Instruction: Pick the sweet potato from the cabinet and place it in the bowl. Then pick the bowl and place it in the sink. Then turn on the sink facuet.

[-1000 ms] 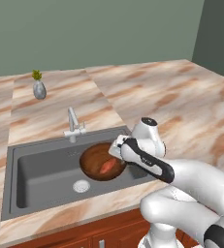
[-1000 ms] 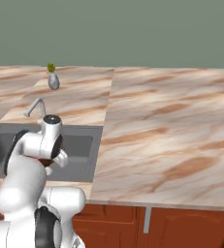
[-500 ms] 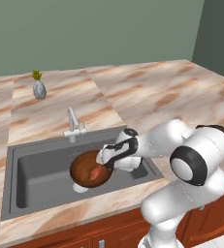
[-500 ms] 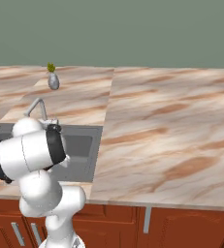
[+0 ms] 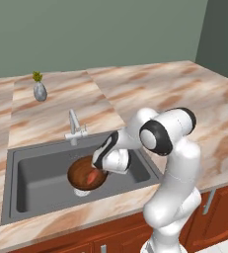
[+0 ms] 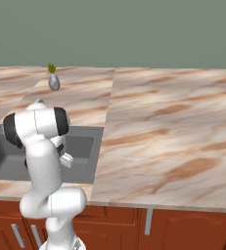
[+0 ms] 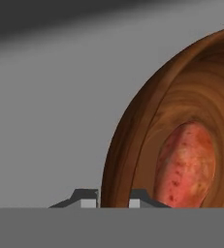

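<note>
Fingers (image 7: 112, 197) clamped on bowl (image 5: 86, 172) rim, one tip each side of wall. Bowl low inside sink (image 5: 36, 183), over drain area, near basin centre. Sweet potato (image 5: 92, 176) lying in bowl, reddish, toward 3 o'clock side of bowl floor. Faucet (image 5: 74, 126) upright at 12 o'clock of bowl, on sink back edge. Small vase (image 5: 39, 90) on surface well beyond faucet, near wall.

Marbled counter (image 5: 150, 94) carries a small vase (image 5: 40, 91), with the sink (image 5: 41, 185) set into it
</note>
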Controlling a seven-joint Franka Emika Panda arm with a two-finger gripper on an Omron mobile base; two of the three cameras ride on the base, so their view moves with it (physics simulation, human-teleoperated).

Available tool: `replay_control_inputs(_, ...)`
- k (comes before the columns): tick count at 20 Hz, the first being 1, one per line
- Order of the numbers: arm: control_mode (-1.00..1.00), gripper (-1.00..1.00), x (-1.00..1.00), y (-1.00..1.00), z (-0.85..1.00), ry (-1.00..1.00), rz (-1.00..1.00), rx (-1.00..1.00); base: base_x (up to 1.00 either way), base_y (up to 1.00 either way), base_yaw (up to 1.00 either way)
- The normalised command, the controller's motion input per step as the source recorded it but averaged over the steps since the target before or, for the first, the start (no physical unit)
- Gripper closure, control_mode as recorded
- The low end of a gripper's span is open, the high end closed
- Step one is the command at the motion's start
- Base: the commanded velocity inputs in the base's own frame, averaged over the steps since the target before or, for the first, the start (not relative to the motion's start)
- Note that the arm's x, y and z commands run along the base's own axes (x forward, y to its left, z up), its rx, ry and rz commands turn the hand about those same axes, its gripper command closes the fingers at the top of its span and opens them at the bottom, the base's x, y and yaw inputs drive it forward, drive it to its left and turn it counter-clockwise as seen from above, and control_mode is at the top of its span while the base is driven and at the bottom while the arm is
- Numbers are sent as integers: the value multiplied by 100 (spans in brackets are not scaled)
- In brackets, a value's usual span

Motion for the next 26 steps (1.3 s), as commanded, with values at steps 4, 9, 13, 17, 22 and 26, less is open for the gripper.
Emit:
replay_control_inputs(4, -100, 100, 52, 19, -53, 1, 3, 0, 0, 0, 0)
replay_control_inputs(9, -100, 100, 51, 28, -52, 1, 3, 0, 0, 0, 0)
replay_control_inputs(13, -100, 100, 52, 24, -39, 0, 2, 0, 0, 0, 0)
replay_control_inputs(17, -100, -100, 43, 24, -20, 0, 0, 0, 0, 0, 0)
replay_control_inputs(22, -100, -100, 7, 10, 44, 0, 0, 0, 0, 0, 0)
replay_control_inputs(26, -100, -100, 0, 0, 99, 2, 0, 1, 0, 0, 0)
